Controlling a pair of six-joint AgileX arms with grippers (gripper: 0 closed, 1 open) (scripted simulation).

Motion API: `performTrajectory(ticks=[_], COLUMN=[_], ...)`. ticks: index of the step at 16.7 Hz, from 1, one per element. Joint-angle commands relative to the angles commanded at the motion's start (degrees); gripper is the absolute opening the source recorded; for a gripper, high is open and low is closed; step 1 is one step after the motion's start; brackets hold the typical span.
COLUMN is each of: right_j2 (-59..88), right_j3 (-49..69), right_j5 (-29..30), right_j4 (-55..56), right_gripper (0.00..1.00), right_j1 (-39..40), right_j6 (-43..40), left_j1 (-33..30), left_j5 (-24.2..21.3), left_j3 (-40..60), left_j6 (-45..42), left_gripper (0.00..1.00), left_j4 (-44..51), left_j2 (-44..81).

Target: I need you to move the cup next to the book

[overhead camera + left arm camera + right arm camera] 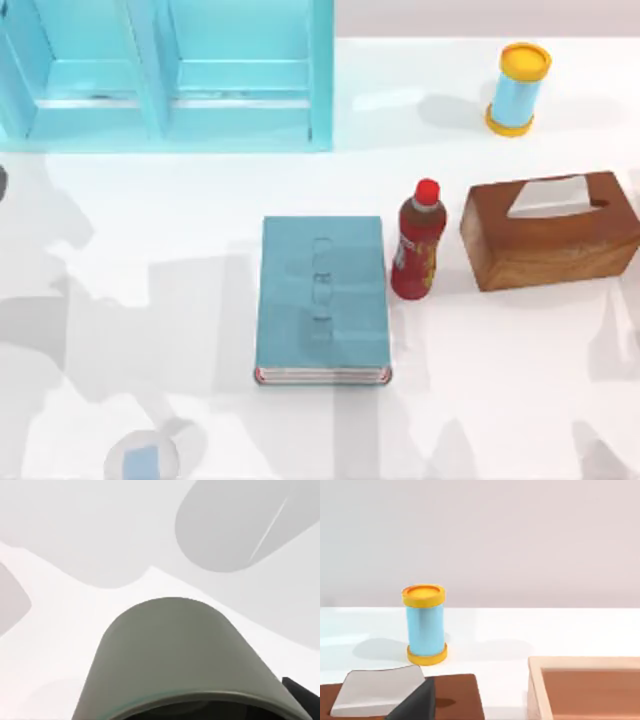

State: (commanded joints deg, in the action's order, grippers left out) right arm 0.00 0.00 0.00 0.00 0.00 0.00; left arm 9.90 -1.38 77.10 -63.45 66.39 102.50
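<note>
Top view first: pale grey round thing with a blue square (143,458) sits nearest, at the near left edge of the white table (500,400). Teal-blue book (322,300) lies flat mid-table, white page edges with a reddish rim facing the near side. Red bottle (418,241) stands upright just beside the book's far right corner, a narrow gap between them. Brown tissue box (551,229) sits right of the bottle, a white tissue at its top slot. Light-blue cylinder with yellow ends (518,88) stands upright far right, well apart from the rest. Light-blue shelf unit (165,75) takes the far left, two open compartments. Left wrist view: olive-green cup (172,655) is very close under the camera, mouth toward the lens, rounded wall above, white table beyond it with grey shadows; a dark part shows at the cup's rim edge, and whether the left pincer is open or gripping the cup cannot be told. Right wrist view: a dark finger tip (415,702) of the right arm's pincer sits over the tissue box (455,695); its state cannot be told. Cylinder (424,624) stands beyond the box, plain wall behind. Wooden tray (585,687) with a light rim lies beside the tissue box.
</note>
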Motion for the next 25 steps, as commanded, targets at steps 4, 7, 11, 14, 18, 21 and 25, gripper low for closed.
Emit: performTrajectory(ticks=[4, 7, 11, 14, 18, 21, 25], right_j2=[0.0, 0.0, 0.0, 0.0, 0.0, 0.0, 0.0], right_j3=[0.0, 0.0, 0.0, 0.0, 0.0, 0.0, 0.0], right_j5=[0.0, 0.0, 0.0, 0.0, 0.0, 0.0, 0.0], right_j4=[0.0, 0.0, 0.0, 0.0, 0.0, 0.0, 0.0], right_gripper=[1.0, 1.0, 1.0, 1.0, 1.0, 1.0, 1.0], right_j1=[0.0, 0.0, 0.0, 0.0, 0.0, 0.0, 0.0], right_j6=[0.0, 0.0, 0.0, 0.0, 0.0, 0.0, 0.0], left_j1=[-12.9, -22.1, -32.7, -38.5, -42.2, -42.3, -42.0], left_j5=[-0.9, -1.4, -1.5, -1.1, -0.7, -0.7, -0.7], left_j3=[3.6, 6.1, 8.9, 10.5, 11.5, 11.5, 10.4], left_j6=[31.5, 53.6, 76.7, 87.9, 94.4, 94.5, 94.2], left_gripper=[0.0, 0.0, 0.0, 0.0, 0.0, 0.0, 0.0], left_j4=[2.6, 3.9, 4.7, 4.7, 4.6, 4.6, 3.6], left_j2=[1.9, 2.5, 2.3, 1.7, 1.2, 1.2, 1.4])
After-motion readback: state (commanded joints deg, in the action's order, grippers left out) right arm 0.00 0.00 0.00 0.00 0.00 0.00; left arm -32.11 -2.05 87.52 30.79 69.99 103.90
